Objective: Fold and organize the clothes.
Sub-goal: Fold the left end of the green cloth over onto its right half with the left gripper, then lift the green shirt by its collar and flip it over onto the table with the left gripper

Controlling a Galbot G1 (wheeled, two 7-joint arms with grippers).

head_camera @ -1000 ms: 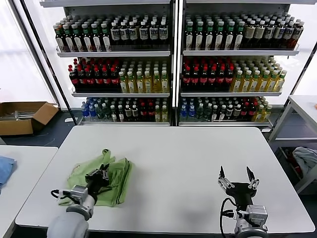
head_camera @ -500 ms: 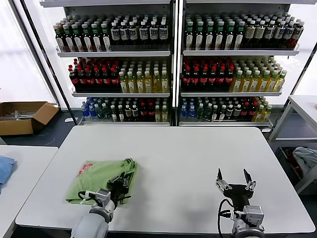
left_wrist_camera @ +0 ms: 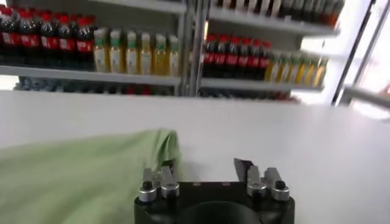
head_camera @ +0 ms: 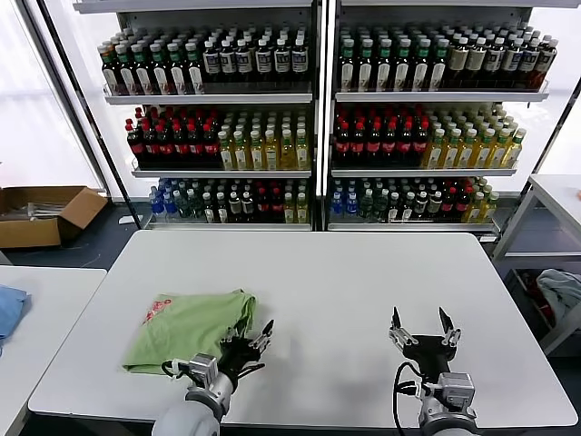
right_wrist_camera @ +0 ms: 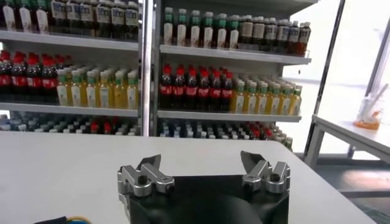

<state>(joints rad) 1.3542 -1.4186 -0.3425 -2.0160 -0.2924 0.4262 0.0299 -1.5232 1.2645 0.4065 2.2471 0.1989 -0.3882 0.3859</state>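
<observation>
Green shirt (head_camera: 189,329) just beside open left pincer (head_camera: 255,342).

The left gripper (head_camera: 253,344) is standing with its jaws spread apart and nothing between them, its fingers (left_wrist_camera: 168,165) pointing forward and slightly toward the right arm, the wrist sitting low behind them. The right gripper (head_camera: 418,324) is hovering well apart from it, jaws wide and empty, fingertips (right_wrist_camera: 248,157) pointing up and forward above its upright wrist
</observation>
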